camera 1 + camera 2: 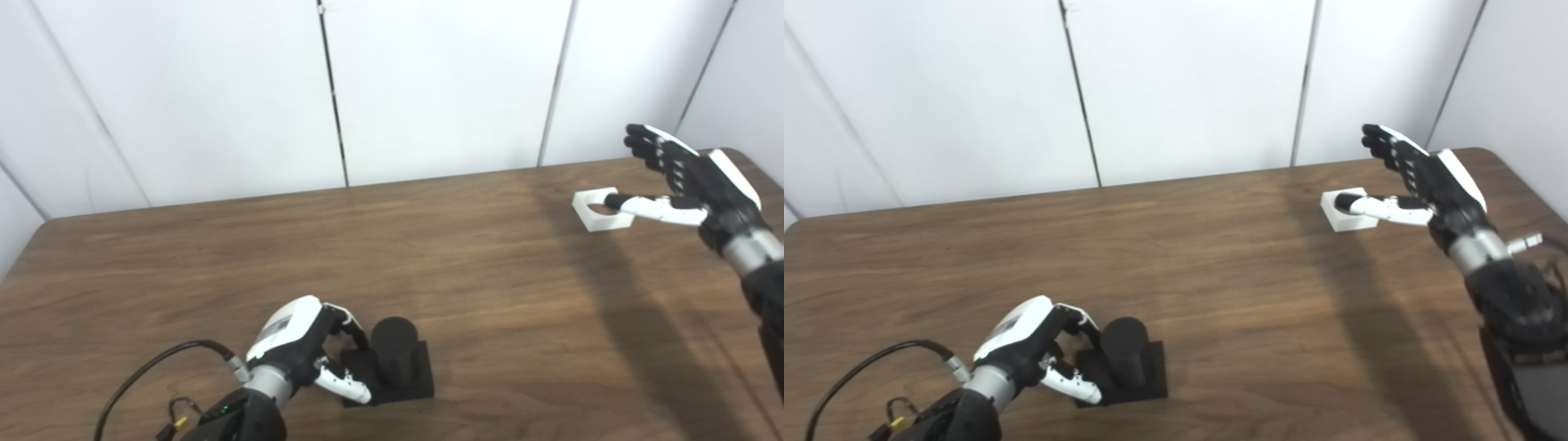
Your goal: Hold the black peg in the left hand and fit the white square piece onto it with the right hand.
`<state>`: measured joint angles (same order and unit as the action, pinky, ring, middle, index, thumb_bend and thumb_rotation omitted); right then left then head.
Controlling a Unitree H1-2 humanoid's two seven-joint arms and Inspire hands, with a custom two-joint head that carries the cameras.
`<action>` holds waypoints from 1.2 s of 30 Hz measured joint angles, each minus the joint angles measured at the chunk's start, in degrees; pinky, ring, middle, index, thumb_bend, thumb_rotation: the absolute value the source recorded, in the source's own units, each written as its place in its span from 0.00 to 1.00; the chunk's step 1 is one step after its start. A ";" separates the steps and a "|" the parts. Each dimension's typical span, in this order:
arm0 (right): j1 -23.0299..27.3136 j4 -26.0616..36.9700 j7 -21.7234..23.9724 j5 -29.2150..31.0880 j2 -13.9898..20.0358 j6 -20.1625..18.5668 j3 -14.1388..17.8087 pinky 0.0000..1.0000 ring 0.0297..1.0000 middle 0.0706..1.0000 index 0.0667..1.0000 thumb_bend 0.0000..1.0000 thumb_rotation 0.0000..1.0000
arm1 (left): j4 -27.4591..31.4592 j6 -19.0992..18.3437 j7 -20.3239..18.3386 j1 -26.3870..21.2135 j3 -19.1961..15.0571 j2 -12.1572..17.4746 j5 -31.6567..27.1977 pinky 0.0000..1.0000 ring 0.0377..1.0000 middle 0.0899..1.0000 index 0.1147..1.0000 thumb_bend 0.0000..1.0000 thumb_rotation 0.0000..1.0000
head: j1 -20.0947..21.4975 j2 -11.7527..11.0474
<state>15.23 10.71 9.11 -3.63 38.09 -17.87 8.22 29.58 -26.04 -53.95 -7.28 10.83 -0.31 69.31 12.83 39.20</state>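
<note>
The black peg [394,346] is a short round post standing upright on a square black base [421,380] near the table's front edge. My left hand [299,346] is at the base's left side, fingers curled onto its back left corner and thumb along its front left edge. The white square piece [587,209], a flat block with a round hole, lies at the far right of the table. My right hand [692,174] hovers beside and over it with fingers spread and raised. Its thumb reaches across the hole.
The brown wooden table [429,245] ends at white wall panels behind and rounds off at the far right corner. A black cable [147,367] loops from my left forearm at the bottom left.
</note>
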 measured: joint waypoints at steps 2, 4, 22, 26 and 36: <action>1.08 -1.71 0.83 -3.61 1.92 0.00 -2.33 0.94 0.92 0.88 0.89 0.94 0.24 | 0.15 0.00 -0.01 0.02 -0.41 0.56 -0.73 0.71 0.77 0.73 0.42 0.52 0.05 | 1.92 -0.09; 1.96 -3.77 1.82 -7.55 3.43 0.34 -5.71 0.90 0.91 0.88 0.90 0.95 0.24 | 0.26 0.00 -0.04 0.04 -0.95 1.22 -1.53 0.70 0.77 0.74 0.42 0.52 0.05 | 3.87 -0.18; 17.37 -21.43 13.06 -25.96 7.23 0.24 -20.62 1.00 1.00 0.95 0.91 0.97 0.17 | 0.98 0.07 2.54 0.86 -2.07 5.91 -7.39 0.76 0.83 0.75 0.42 0.52 0.05 | 10.11 -0.88; 19.78 -26.21 13.47 -28.16 6.88 0.78 -22.54 1.00 1.00 0.96 0.92 0.96 0.18 | 1.18 0.07 2.54 1.06 -2.34 6.23 -7.50 0.76 0.83 0.74 0.42 0.52 0.05 | 10.46 -1.14; 27.00 -33.74 14.49 -33.66 6.39 2.08 -27.14 1.00 1.00 0.95 0.91 0.97 0.17 | 2.60 0.07 2.34 2.12 -2.50 6.77 -7.39 0.76 0.84 0.76 0.42 0.52 0.05 | 11.25 -1.49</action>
<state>42.23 -23.03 23.61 -37.29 44.47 -15.79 -18.92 32.18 -25.97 -51.61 -5.16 8.33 6.46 61.92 24.08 37.71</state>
